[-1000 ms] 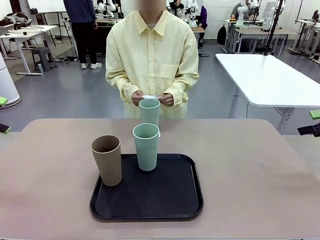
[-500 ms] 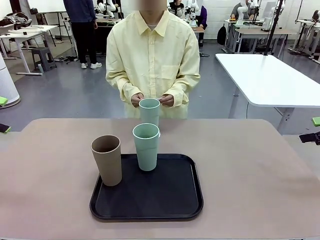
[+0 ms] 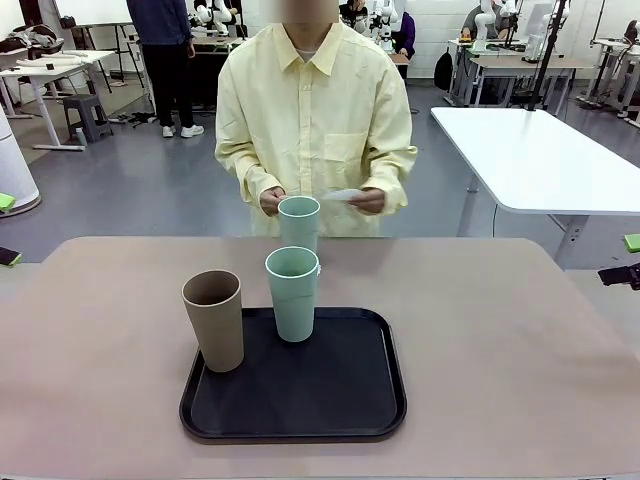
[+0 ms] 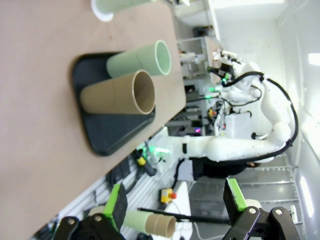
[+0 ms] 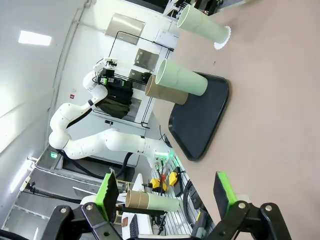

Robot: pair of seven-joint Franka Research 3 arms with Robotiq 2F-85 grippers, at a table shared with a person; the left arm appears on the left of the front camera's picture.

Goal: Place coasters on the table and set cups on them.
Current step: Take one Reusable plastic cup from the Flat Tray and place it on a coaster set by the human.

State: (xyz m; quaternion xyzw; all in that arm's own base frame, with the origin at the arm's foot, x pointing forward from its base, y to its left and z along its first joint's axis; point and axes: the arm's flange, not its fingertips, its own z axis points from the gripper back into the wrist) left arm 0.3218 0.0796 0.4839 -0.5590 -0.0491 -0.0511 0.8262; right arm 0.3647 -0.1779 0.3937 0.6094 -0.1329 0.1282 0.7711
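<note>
You are looking into a large, brightly lit workshop with a smooth grey floor [image 3: 170, 205]. On your right stands a big white table [image 3: 540, 150] with rounded corners and white legs. Far back on the left you can see more white tables [image 3: 45, 65] with a grey stool [image 3: 85, 110] just beside them. More desks [image 3: 515, 65] crowd the right rear. A rectangular ceiling light [image 5: 35, 37] glows overhead.
</note>
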